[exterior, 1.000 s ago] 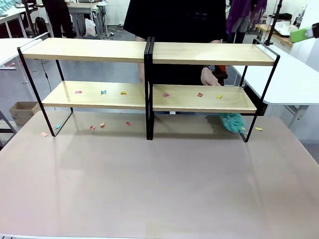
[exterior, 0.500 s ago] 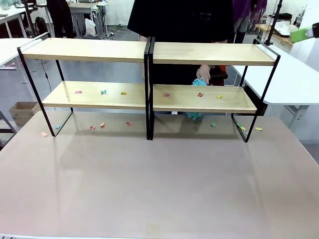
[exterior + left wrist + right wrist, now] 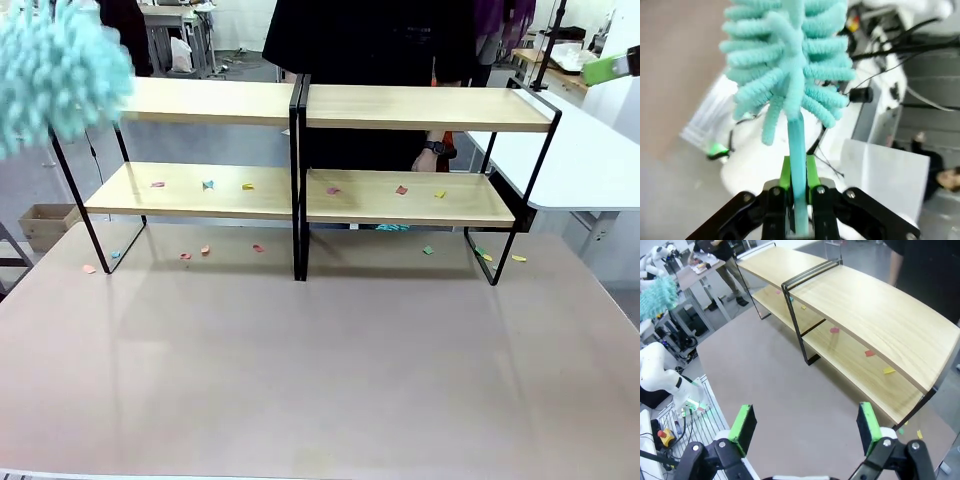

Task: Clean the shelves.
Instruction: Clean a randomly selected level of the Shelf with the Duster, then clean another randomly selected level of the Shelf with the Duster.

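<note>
Currently listed: shelves (image 3: 420, 108), two matching two-tier racks of pale wood boards on thin black tube frames. They stand end to end along the far edge of the tabletop (image 3: 320, 380), their frames touching at the middle. Top boards bare. Each lower board carries three paper scraps (image 3: 401, 189), pink, blue, yellow and red. More scraps lie on the tabletop beneath both racks.

Left gripper (image 3: 799, 186): clamped on the thin handle of a teal chenille duster (image 3: 790, 65). Its fluffy head covers the left rack's left end in the front view.

Right gripper (image 3: 805, 426): fingers spread wide, nothing between them, above the tabletop, facing the racks.

Person's hand (image 3: 430, 155): behind the right rack, between its boards, watch on the wrist.

Changes since a second ago:
- The robot's duster has entered the front view.
- The person's own teal duster has left the tabletop by the right rack's middle. A sliver of teal (image 3: 392, 227) remains at the far edge.
- Green scraps still lie under the right rack.
- Lower-board scraps unmoved.
</note>
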`<state>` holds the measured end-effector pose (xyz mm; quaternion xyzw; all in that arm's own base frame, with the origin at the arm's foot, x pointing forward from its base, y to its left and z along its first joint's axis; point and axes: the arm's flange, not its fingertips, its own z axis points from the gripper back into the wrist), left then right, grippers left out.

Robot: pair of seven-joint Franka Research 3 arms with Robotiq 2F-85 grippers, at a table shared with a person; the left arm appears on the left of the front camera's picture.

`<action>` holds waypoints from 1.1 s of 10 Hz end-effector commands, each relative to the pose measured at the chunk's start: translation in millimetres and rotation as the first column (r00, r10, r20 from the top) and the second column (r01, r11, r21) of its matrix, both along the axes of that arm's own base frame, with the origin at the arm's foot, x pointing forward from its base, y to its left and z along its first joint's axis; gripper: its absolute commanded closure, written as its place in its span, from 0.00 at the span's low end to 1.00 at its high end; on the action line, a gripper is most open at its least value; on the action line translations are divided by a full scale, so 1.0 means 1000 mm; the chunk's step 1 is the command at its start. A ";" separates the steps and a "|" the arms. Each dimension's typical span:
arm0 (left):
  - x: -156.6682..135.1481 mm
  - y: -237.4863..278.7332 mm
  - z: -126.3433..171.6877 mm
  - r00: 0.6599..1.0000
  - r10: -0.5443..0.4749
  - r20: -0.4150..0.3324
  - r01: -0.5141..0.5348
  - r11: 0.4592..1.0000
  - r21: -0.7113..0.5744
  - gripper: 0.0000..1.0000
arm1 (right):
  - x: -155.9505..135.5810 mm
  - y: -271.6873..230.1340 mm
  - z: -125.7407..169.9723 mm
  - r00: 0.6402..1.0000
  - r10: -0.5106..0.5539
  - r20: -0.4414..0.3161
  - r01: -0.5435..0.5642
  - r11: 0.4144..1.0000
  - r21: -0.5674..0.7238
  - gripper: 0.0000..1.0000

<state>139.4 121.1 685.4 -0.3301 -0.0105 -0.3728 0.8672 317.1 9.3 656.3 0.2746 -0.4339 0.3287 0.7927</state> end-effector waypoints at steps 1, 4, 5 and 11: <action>-0.001 -0.002 -0.041 0.978 0.188 -0.088 -0.180 0.980 0.086 0.87 | 0.001 0.001 0.000 1.000 0.003 0.003 -0.003 1.000 0.006 0.00; 0.004 0.011 -0.045 0.982 0.166 -0.093 -0.160 0.984 0.077 0.87 | 0.001 0.001 0.000 1.000 0.003 0.003 -0.003 1.000 0.006 0.00; 0.004 0.011 -0.045 0.982 0.166 -0.093 -0.160 0.984 0.077 0.87 | 0.001 0.001 0.000 1.000 0.003 0.003 -0.003 1.000 0.006 0.00; 0.004 0.011 -0.045 0.982 0.166 -0.093 -0.160 0.984 0.077 0.87 | 0.001 0.001 0.000 1.000 0.003 0.003 -0.003 1.000 0.006 0.00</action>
